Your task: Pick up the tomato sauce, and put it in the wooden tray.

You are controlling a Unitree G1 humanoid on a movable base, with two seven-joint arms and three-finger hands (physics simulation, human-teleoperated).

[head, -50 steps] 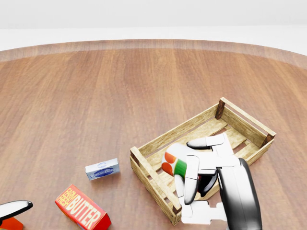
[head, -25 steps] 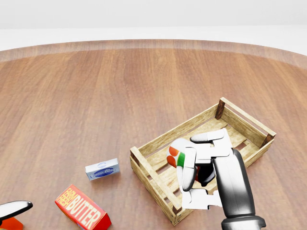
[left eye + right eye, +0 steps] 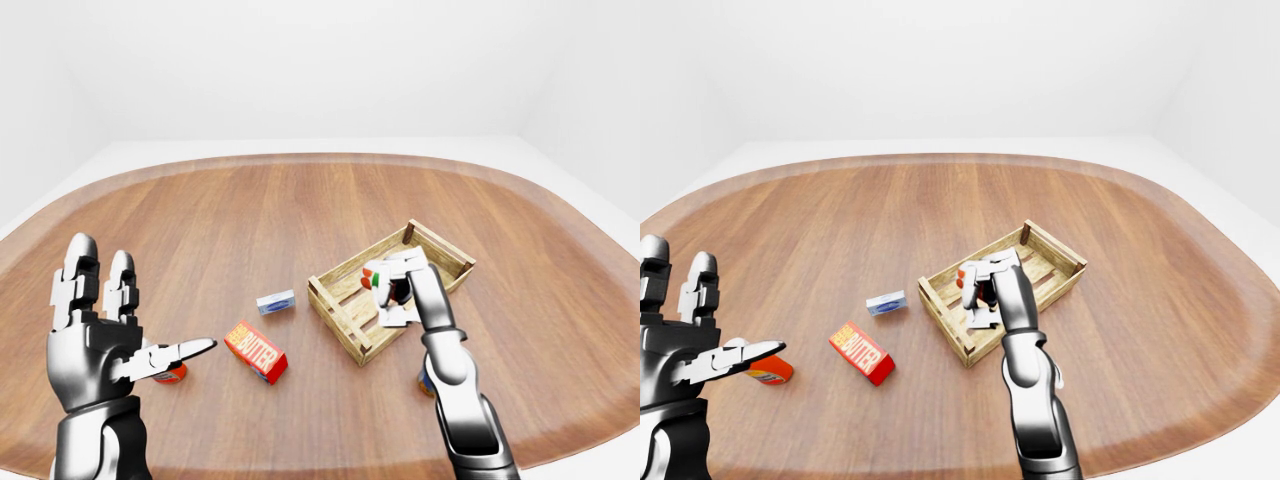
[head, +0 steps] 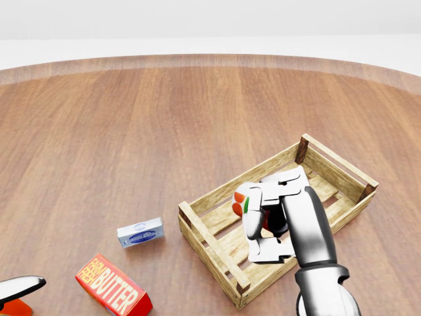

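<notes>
The tomato sauce (image 4: 241, 197) is a small white can with red and green marks. My right hand (image 4: 268, 212) is shut on it, fingers wrapped round its side, so only its left end shows. Hand and can hang over the middle of the wooden tray (image 4: 205, 241), a slatted crate lying at a slant at the lower right of the head view. Whether the can touches the slats is hidden by the hand. My left hand (image 3: 118, 338) stands open at the lower left of the left-eye view, far from the tray, with nothing in it.
A red butter box (image 4: 112, 293) and a small blue-and-white box (image 4: 140, 232) lie left of the tray. An orange can (image 3: 770, 371) sits under my left hand. A small object (image 3: 425, 383) peeks out beside my right forearm. The round wooden table (image 4: 131, 118) stretches wide above.
My right hand has moved up in the head view, carrying the tomato sauce from the tray's near wall to over its middle. The left hand and the other things stayed put.
</notes>
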